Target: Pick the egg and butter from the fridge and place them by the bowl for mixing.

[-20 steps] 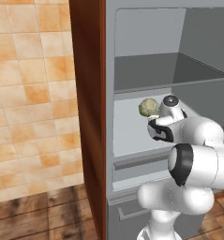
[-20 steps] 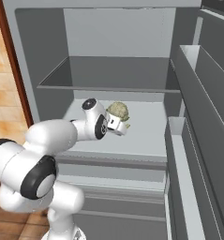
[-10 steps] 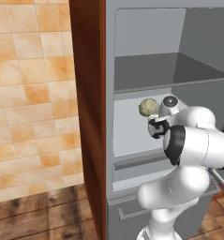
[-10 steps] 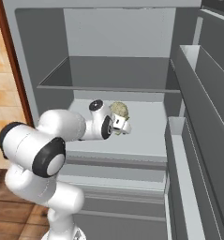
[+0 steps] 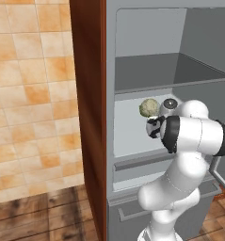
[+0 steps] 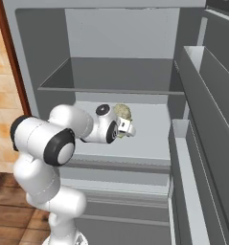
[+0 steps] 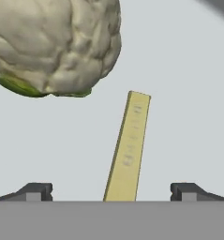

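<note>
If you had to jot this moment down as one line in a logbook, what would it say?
place: fridge middle shelf | gripper: open, empty | butter: lying between the fingertips | greenish-white lump: beside it, untouched
</note>
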Motion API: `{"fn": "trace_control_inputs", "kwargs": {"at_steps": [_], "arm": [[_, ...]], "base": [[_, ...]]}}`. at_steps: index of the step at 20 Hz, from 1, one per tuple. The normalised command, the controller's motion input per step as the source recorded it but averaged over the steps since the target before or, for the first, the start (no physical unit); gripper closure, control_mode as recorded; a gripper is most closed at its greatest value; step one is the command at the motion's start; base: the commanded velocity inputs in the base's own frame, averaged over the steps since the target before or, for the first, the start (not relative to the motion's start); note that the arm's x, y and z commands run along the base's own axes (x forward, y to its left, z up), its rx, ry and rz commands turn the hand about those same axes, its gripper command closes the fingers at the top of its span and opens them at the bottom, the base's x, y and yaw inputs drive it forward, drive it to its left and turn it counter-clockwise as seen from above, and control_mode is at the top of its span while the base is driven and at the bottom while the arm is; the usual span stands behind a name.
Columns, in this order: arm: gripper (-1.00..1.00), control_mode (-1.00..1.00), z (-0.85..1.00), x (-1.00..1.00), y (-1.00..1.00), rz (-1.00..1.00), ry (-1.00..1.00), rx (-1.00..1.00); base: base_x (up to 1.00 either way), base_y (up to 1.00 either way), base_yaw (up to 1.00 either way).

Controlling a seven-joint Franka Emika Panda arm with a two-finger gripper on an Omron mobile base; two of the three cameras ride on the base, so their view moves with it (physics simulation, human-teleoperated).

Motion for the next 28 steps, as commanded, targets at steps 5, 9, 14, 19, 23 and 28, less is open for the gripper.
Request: {"fn": "trace_control_inputs", "kwargs": {"at_steps": [5, 9, 14, 19, 23, 28], "arm": [[-1.0, -1.0, -0.19, 0.22, -0.1, 0.05, 0.0, 0.0], [-1.0, -1.0, -0.19, 0.25, -0.14, 0.02, 0.0, 0.0], [1.0, -1.0, -0.47, -0.02, -0.05, 0.0, 0.0, 0.0], [1.0, -1.0, -0.51, -0.12, -0.02, 0.0, -0.01, 0.0], [1.0, -1.0, -0.53, -0.25, 0.0, 0.0, -0.02, 0.0], [1.0, -1.0, -0.43, -0.54, -0.01, 0.0, 0.0, 0.01]], "base": [[0.0, 0.0, 0.0], [0.0, 0.0, 0.0], [0.0, 0.0, 0.0], [0.0, 0.0, 0.0], [0.0, 0.0, 0.0], [0.0, 0.0, 0.0]]}}
